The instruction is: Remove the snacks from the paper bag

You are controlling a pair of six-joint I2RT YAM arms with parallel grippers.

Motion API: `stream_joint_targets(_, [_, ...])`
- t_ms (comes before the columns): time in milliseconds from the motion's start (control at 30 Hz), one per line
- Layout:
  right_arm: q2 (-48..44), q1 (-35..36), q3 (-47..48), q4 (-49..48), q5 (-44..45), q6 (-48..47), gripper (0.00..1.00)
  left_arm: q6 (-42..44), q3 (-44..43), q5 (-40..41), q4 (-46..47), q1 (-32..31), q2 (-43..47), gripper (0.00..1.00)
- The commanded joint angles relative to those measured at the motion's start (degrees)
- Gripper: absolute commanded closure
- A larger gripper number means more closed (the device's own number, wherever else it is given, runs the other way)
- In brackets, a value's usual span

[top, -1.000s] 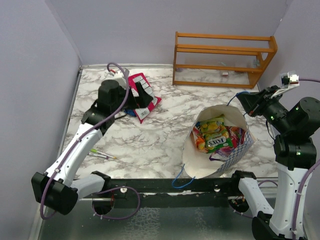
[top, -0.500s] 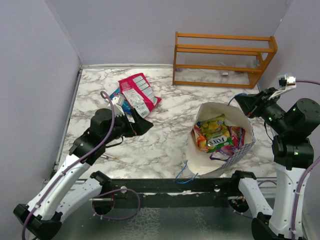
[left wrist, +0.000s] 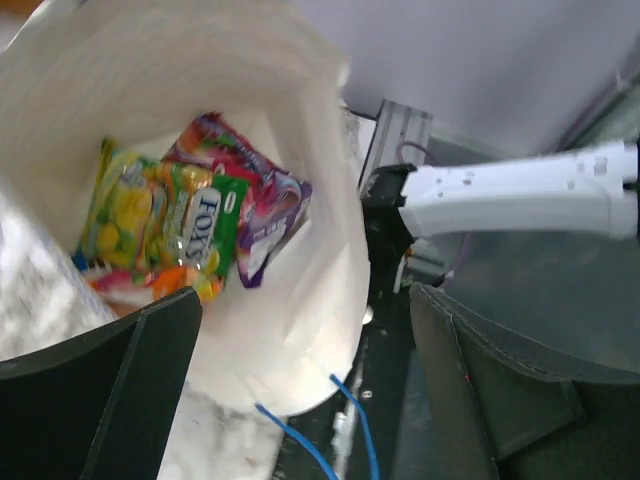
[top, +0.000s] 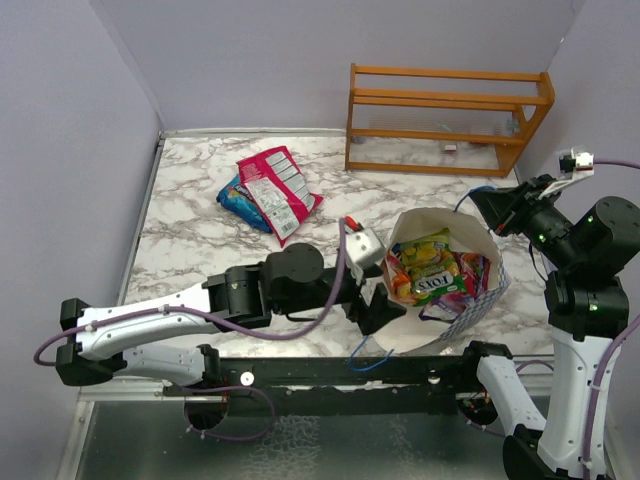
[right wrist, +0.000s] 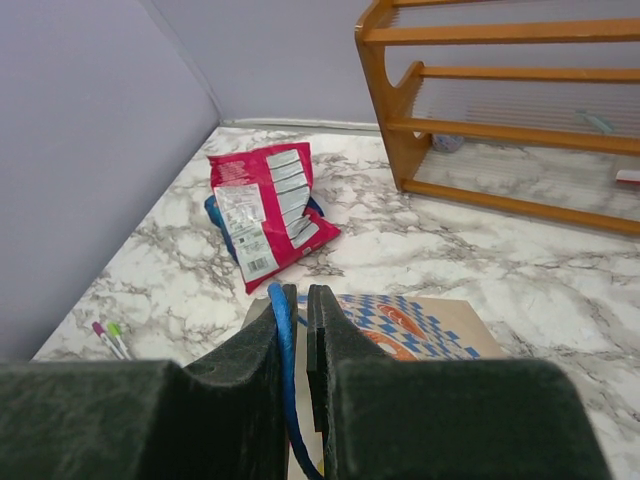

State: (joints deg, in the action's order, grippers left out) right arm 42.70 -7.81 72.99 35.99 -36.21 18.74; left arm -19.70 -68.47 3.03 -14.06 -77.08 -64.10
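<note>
1. On the marble table [top: 200, 260], seen from above, the paper bag [top: 395, 325] is lying near the front edge with its cream mouth open toward the left arm. Snacks [top: 435, 270] are sitting inside it. The left gripper [top: 383, 288] is hovering at the bag's rim, fingers spread and carrying nothing. The right gripper [top: 488, 205] is reaching to the bag's far side. A red-pink packet [top: 275, 190] is resting on a blue chip bag [top: 235, 200], well apart from the paper bag.
2. In the left wrist view, the left gripper [left wrist: 305, 300] is gaping wide before the paper bag [left wrist: 300, 150], where the snacks [left wrist: 200, 220] are lying deep inside.
3. In the right wrist view, the right gripper [right wrist: 297, 305] is pinching the blue cord handle [right wrist: 283, 340] between fingers pressed nearly together, above the chequered paper bag [right wrist: 420, 320]. The red-pink packet [right wrist: 265, 210] is lying beyond, left of the wooden rack [right wrist: 480, 100].
</note>
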Motion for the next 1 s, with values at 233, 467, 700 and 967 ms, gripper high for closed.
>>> stream_joint_targets(233, [-0.8,0.4,1.3,-0.3,-0.9,-0.3,0.89,56.9,-6.1,-1.2,-11.2,-10.9,-13.5,0.07])
stream_joint_targets(467, [-0.7,0.4,1.8,-0.1,-0.8,-0.3,0.89,68.3,-8.2,-2.5,-11.7,-6.2,-21.7,0.09])
stream_joint_targets(700, [-0.5,0.4,2.4,0.2,-1.1,-0.2,0.89,69.0,-16.8,-7.1,-16.7,0.8,-31.3,0.17])
stream_joint_targets(967, [-0.5,0.4,2.5,0.3,-1.4,-0.2,0.89,69.0,-17.2,-9.5,-16.0,2.5,-36.8,0.29])
